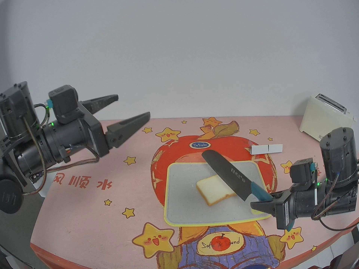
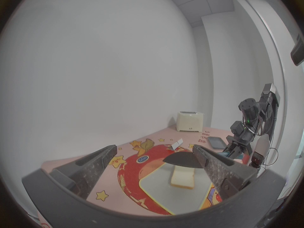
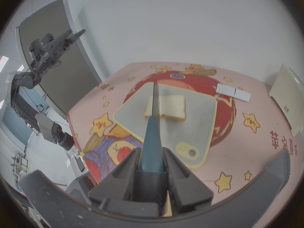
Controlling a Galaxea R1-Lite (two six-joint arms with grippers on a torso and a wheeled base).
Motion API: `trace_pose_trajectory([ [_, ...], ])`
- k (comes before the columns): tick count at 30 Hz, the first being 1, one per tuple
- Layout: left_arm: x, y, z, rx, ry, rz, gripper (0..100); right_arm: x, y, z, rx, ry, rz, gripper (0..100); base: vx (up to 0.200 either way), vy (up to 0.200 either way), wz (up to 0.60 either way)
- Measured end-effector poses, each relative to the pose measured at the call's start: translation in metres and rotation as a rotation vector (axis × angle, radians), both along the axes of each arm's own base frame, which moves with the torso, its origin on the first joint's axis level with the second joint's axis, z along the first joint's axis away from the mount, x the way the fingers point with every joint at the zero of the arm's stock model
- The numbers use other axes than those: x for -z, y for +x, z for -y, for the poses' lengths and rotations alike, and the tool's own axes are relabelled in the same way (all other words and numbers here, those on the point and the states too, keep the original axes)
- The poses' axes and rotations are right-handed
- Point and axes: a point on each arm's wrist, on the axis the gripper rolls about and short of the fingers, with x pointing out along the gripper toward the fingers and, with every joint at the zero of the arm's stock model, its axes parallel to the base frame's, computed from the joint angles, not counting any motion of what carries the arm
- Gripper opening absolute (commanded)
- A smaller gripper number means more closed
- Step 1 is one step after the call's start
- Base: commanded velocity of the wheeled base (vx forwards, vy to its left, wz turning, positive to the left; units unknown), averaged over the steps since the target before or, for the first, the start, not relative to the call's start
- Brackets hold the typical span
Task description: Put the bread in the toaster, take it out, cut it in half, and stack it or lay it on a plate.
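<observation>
Right gripper (image 3: pixel 151 154): my jaws pinch the knife (image 1: pixel 228 172) by its teal handle, blade angled over the slice.
Bread (image 1: pixel 215 191): flat on the cutting board (image 1: pixel 183 206), uncut. I judge it soft, light and crushable, so lift it by the edges.
Left gripper (image 1: pixel 132 106): jaws spread, raised well apart.
Toaster (image 1: pixel 325 120): far right corner.

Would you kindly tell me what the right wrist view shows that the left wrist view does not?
Right wrist view: the hole in the corner of the cutting board, and the right end effector clamping the knife by its teal handle. Left wrist view: a dark flat thing beside the right arm, and the whole front of the toaster. Both: the bread on the cutting board, the knife blade across it, the white card, and the open left end effector.
</observation>
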Motion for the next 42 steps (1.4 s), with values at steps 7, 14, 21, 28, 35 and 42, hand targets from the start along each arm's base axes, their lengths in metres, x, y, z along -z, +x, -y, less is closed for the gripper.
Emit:
trace_pose_trajectory([
  [7,0.015,0.008,0.007,0.046,0.049,-0.106,100,0.004,0.003,0.002,0.013,-0.014,-0.010,0,0.000,0.000,0.00],
  [14,0.010,0.023,0.017,0.124,0.048,-0.106,100,0.006,0.005,0.003,0.020,-0.020,-0.017,0,0.000,0.000,0.00],
  [21,0.011,0.039,0.035,0.153,0.046,-0.103,0,0.008,0.005,0.001,0.014,-0.027,-0.023,0,0.000,0.000,0.00],
  [28,0.017,0.060,0.049,0.158,0.038,-0.127,0,0.008,0.004,0.001,0.013,-0.029,-0.024,0,0.000,0.000,0.00],
  [35,0.033,0.077,0.059,0.164,0.050,-0.166,0,0.009,0.003,0.001,0.010,-0.033,-0.026,0,0.000,0.000,0.00],
  [42,0.040,0.089,0.075,0.189,0.053,-0.169,0,0.011,0.001,-0.002,-0.007,-0.037,-0.031,0,0.000,0.000,0.00],
])
